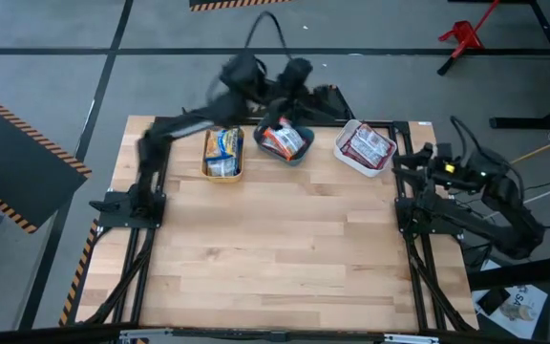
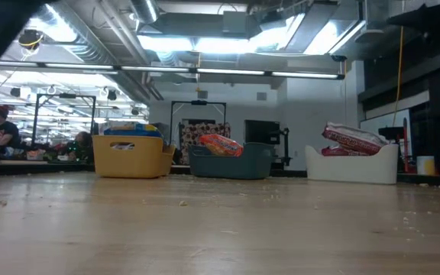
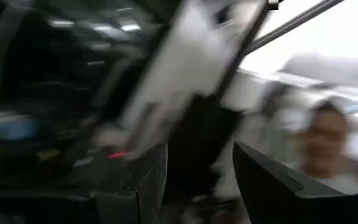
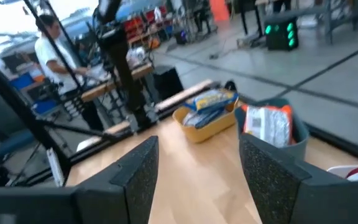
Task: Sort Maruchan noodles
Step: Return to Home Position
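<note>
The Maruchan noodles lie in three bins along the table's far edge. Blue-and-yellow packets (image 1: 223, 151) fill the yellow bin (image 1: 206, 158). Orange packets (image 1: 282, 141) sit in the teal bin (image 1: 299, 155), and dark red packets (image 1: 366, 145) in the white bin (image 1: 344, 153). My left gripper (image 1: 299, 75) is raised above the far edge behind the teal bin. It is open (image 3: 197, 186) with nothing between its fingers. My right gripper (image 1: 407, 161) hangs at the table's right edge beside the white bin. It too is open (image 4: 201, 180) and holds nothing.
The wooden tabletop (image 1: 285, 258) in front of the bins is bare. Both arms' mounts stand at the left (image 1: 122, 203) and right (image 1: 418, 205) edges. People (image 4: 51, 43) are in the room beyond the table.
</note>
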Controlling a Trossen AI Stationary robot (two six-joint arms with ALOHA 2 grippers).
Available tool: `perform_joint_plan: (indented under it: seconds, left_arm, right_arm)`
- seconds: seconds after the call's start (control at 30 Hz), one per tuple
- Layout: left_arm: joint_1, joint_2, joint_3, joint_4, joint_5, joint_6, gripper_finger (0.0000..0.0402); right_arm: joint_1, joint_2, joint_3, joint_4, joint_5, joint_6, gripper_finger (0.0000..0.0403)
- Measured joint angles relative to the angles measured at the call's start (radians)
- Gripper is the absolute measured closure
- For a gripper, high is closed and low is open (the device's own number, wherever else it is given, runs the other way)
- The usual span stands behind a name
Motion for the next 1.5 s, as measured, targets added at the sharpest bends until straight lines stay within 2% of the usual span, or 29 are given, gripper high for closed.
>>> perform_joint_plan:
  seconds: [0.07, 0.17, 0.27, 0.3, 0.37, 0.43, 0.53, 0.63, 0.87, 1.03, 1.13, 1.27, 1.37, 1.5]
  left_arm:
    - [-0.011, -0.104, 0.000, -0.313, -0.105, 0.231, 0.0225]
    - [-0.062, -0.275, -0.001, -0.718, -0.406, 0.489, 0.0225]
    - [-0.151, -0.424, -0.017, -0.918, -0.715, 0.621, 0.0225]
    - [-0.186, -0.474, -0.040, -0.949, -0.788, 0.647, 0.0225]
    - [-0.244, -0.570, -0.110, -0.988, -0.866, 0.683, 0.0225]
    - [-0.305, -0.677, -0.223, -1.002, -0.960, 0.683, 0.0225]
    - [-0.390, -0.845, -0.452, -0.983, -1.105, 0.665, 0.0225]
    - [-0.447, -1.014, -0.716, -0.864, -1.230, 0.649, 0.0225]
    - [-0.480, -1.405, -1.341, -0.520, -1.258, 0.608, 0.0225]
    - [-0.481, -1.677, -1.668, -0.330, -1.171, 0.575, 0.0225]
    - [-0.481, -1.832, -1.803, -0.274, -1.078, 0.567, 0.0225]
    - [-0.481, -1.994, -1.930, -0.238, -1.051, 0.566, 0.0225]
    - [-0.481, -1.989, -1.973, -0.261, -1.044, 0.566, 0.0225]
    - [-0.481, -1.976, -2.032, -0.232, -1.048, 0.500, 0.0225]
  right_arm:
    - [0.000, -0.029, 0.000, -0.007, 0.011, 0.000, 0.0194]
    - [0.000, -0.058, 0.000, -0.036, 0.011, -0.001, 0.0194]
    - [0.000, -0.063, -0.002, -0.080, 0.027, -0.014, 0.0194]
    - [0.000, -0.063, -0.009, -0.077, 0.033, -0.017, 0.0194]
    - [0.000, -0.063, -0.035, -0.050, 0.030, -0.018, 0.0194]
    - [0.000, -0.063, -0.075, -0.007, 0.007, -0.016, 0.0194]
    - [0.000, -0.063, -0.140, 0.072, -0.011, -0.001, 0.0194]
    - [0.000, -0.063, -0.191, 0.140, -0.024, 0.017, 0.0194]
    - [0.000, -0.063, -0.259, 0.236, -0.025, 0.031, 0.0194]
    - [0.000, -0.062, -0.285, 0.252, -0.049, 0.044, 0.0194]
    - [0.000, -0.062, -0.297, 0.273, -0.118, 0.026, 0.0194]
    - [0.000, -0.062, -0.325, 0.297, -0.161, 0.015, 0.0194]
    - [-0.001, -0.068, -0.371, 0.326, -0.177, 0.025, 0.0194]
    - [0.001, -0.093, -0.460, 0.460, -0.238, 0.068, 0.0194]
